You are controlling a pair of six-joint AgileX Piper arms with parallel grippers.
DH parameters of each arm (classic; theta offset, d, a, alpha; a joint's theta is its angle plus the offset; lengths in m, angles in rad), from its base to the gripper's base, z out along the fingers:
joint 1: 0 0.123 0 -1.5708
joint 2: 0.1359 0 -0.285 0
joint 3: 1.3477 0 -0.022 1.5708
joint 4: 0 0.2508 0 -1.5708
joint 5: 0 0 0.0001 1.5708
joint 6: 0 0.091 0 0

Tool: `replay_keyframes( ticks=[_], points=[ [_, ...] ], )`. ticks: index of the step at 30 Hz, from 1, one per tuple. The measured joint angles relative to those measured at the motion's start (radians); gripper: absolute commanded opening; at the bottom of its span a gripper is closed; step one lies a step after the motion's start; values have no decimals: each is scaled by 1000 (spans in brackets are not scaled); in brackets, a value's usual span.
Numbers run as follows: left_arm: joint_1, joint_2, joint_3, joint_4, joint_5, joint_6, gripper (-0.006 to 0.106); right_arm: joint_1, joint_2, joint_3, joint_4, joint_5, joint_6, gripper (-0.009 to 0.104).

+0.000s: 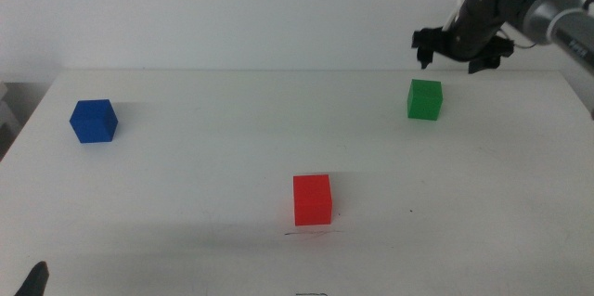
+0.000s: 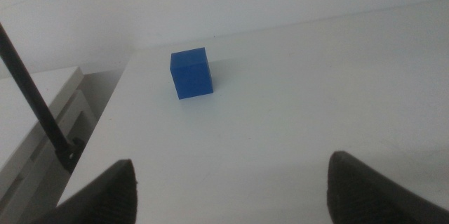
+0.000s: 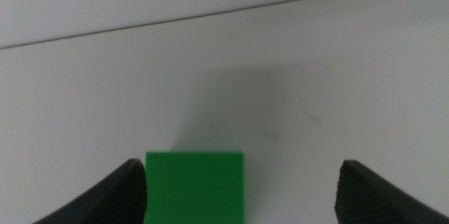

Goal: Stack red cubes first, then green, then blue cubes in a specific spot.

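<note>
- Hovering above and just behind the green cube point(image 1: 424, 99), far right of the table point(image 1: 204, 185): right gripper point(image 1: 461, 52), jaws spread wide, nothing held.
- Showing in the right wrist view: green cube point(image 3: 195, 185) sitting off-centre between the jaws, well below them, touching neither.
- Sitting near the front centre, on a faint pencil mark: red cube point(image 1: 312, 199), apparently already at the stacking spot, nothing on top.
- Resting at the far left, well apart from the others: blue cube point(image 1: 94, 121), also in the left wrist view point(image 2: 191, 73).
- Waiting raised at the near-left corner: left gripper point(image 1: 33, 280), jaws parted, empty.
- Judging the step in hand as picking the green cube.
- Advising: shifting sideways to centre the cube between the jaws before descending, avoiding a nudge or tilt; squaring jaws to flat faces; gripping mid-height; lifting straight up; then aligning over the red cube before release.
</note>
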Motion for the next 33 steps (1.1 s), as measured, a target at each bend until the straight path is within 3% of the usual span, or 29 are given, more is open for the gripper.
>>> replay_keyframes(
  ticks=[15,17,18,21,22,29,33],
  points=[
    [0,0,0,0,0,0,92,2,136,0,27,-105,-33,81],
    [0,0,0,0,0,0,92,3,149,0,27,-105,-38,68],
    [0,0,0,0,0,0,92,3,153,0,26,-105,-40,57],
    [0,0,0,0,0,0,92,3,156,0,26,-104,-44,6],
    [0,0,0,0,0,0,92,3,156,-1,26,-104,-44,-2],
    [0,0,0,0,0,0,92,27,86,2,21,-56,-48,-1],
    [0,0,0,0,0,0,92,72,-41,114,-21,-47,-22,-1]
  ],
)
